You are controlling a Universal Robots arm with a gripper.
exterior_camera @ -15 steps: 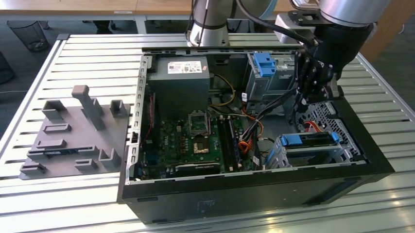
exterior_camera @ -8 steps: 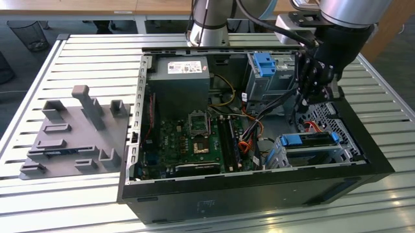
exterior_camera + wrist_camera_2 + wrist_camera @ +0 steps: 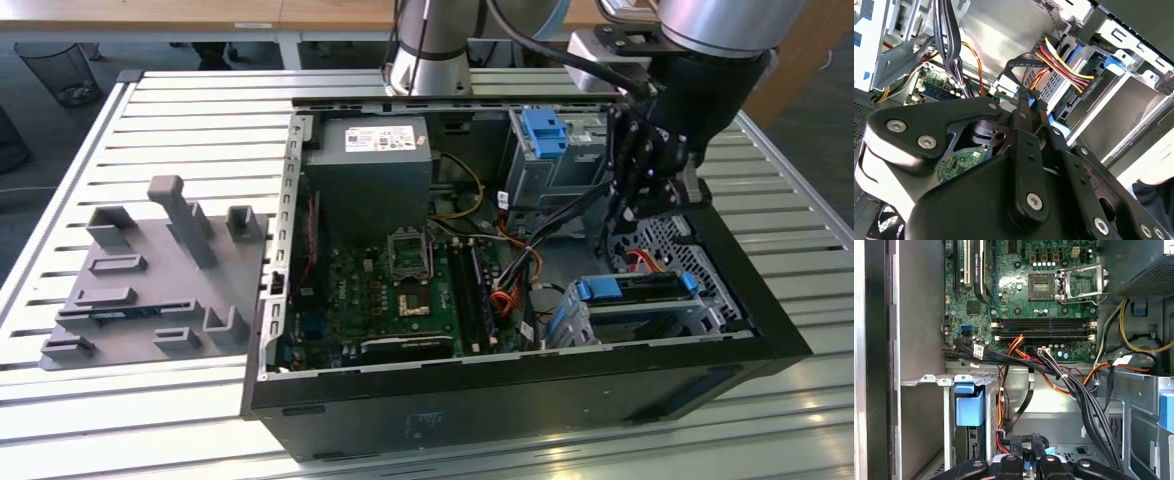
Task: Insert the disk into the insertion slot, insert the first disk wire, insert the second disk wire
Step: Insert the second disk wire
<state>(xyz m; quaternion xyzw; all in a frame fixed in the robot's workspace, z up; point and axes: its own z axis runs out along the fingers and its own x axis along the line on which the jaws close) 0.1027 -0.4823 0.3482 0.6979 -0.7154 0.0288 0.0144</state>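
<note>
Gripper low inside open computer case, above drive cage; fingertips hidden behind own black linkage in second wrist view, cropped at frame edge in first wrist view. Clenched on small blue connector with flat black cable. Disk seated in cage, blue carrier at mouth, just beside and below gripper. One disk, one power plug with red-yellow wires near it.
</note>
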